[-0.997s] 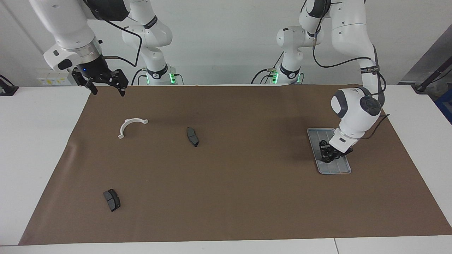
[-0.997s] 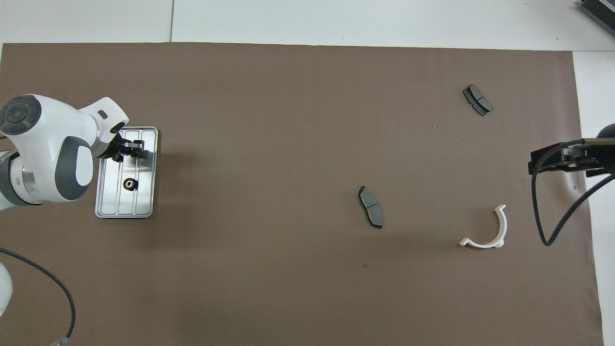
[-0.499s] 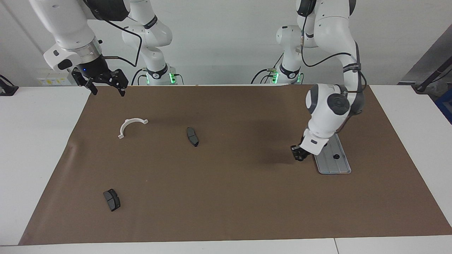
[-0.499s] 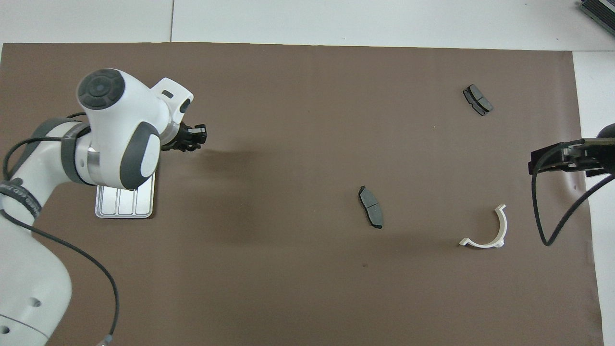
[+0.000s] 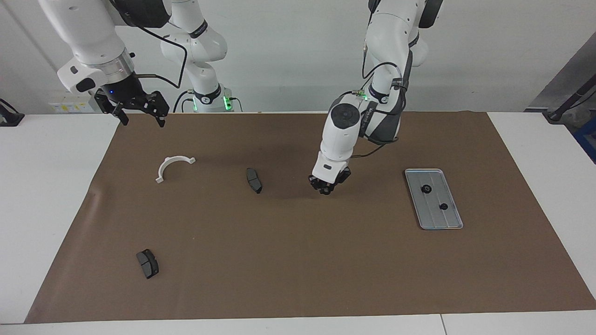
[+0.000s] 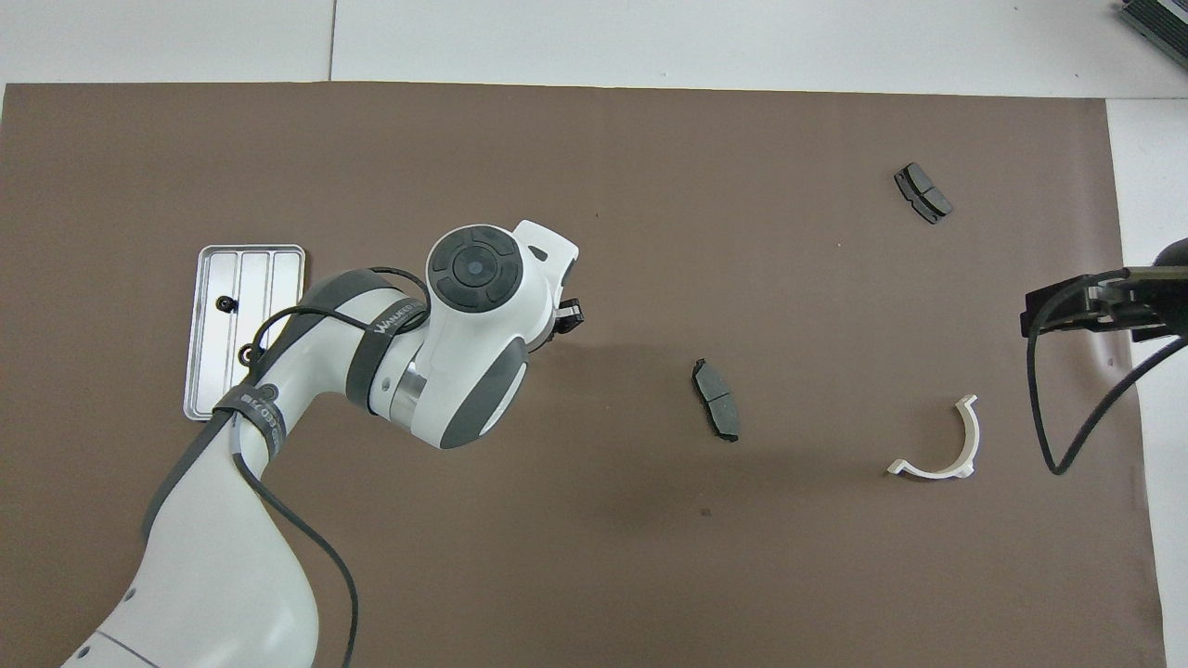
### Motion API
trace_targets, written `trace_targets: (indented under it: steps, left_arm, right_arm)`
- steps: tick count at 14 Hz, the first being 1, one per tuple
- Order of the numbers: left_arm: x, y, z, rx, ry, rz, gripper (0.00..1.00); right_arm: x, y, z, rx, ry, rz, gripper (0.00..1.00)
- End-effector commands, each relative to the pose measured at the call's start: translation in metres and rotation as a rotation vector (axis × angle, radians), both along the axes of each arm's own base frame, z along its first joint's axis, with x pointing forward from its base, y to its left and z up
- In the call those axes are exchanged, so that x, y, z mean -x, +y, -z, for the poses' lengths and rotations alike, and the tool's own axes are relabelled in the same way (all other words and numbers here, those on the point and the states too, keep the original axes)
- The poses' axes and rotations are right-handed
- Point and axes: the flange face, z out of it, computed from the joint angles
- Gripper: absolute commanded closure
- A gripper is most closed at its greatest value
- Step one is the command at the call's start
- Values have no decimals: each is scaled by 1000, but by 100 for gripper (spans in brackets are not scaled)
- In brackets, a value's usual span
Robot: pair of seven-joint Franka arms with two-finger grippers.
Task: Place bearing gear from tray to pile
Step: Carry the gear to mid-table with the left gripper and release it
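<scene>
1. State of my hands. My left gripper (image 5: 327, 188) hangs over bare brown mat (image 5: 298, 260), its fingers drawn close together as if pinching a small part. The part itself is hidden between them, so I judge, but cannot confirm, that it is a bearing gear. My right gripper (image 5: 138, 113) waits with fingers spread over the mat's edge at its own end of the table.

2. Risk: loss in transit. A small round part held only at the tips could slip or roll out if I swing or stop sharply.

3. Risk: early release. Letting go from height would probably let the part bounce or roll across the mat, away from the pile.

4. Risk: contact. Descending too close to the nearest brake pad (image 5: 253, 180) could knock it.

5. Positions relative to my left gripper:
 - The nearest brake pad lies near it, toward the right arm's end.
 - The white bracket (image 5: 172, 166) and second brake pad (image 5: 147, 263) lie further that way.
 - The tray (image 5: 454, 222) is well apart, toward the left arm's end, with two small dark parts (image 5: 425, 188) on it.
</scene>
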Motion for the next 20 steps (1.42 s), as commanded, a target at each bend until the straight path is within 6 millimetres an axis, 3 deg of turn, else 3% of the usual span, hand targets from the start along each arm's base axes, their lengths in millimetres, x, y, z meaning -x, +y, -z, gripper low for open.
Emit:
trace_targets:
  steps: [1, 4, 5, 6, 9, 13, 15, 16, 18, 20]
  left_arm:
    - [-4, -10, -2, 37, -78, -3, 1]
    - [-14, 2, -4, 34, -88, 23, 0]
    - [-25, 21, -6, 29, -90, 17, 0]
    - [-38, 46, -10, 18, -83, 10, 0]
    - [-77, 155, -28, -22, -43, 28, 0]
    - [-95, 279, -22, -44, 0, 74, 0]
    - [-94, 333, -14, -47, 9, 87, 0]
    - [-88, 357, -9, -48, 12, 107, 0]
    - [-80, 380, 4, -52, -34, 110, 0]
    - [-74, 386, 20, -56, -71, 100, 0]
  right_arm:
    - [6, -2, -2, 5, -3, -16, 0]
    - [6, -2, -2, 5, -5, -16, 0]
    - [6, -2, -2, 5, -5, -16, 0]
    - [6, -2, -2, 5, -3, -16, 0]
    - [6, -2, -3, 5, -8, -16, 0]
    - [4, 1, -1, -4, -16, -42, 0]
    - [-3, 27, 4, -36, -64, -68, 0]
    - [-5, 42, 19, -56, -71, -53, 0]
    - [-16, 89, 53, -60, -50, -43, 0]
    - [-37, 140, 92, -62, -52, -34, 0]
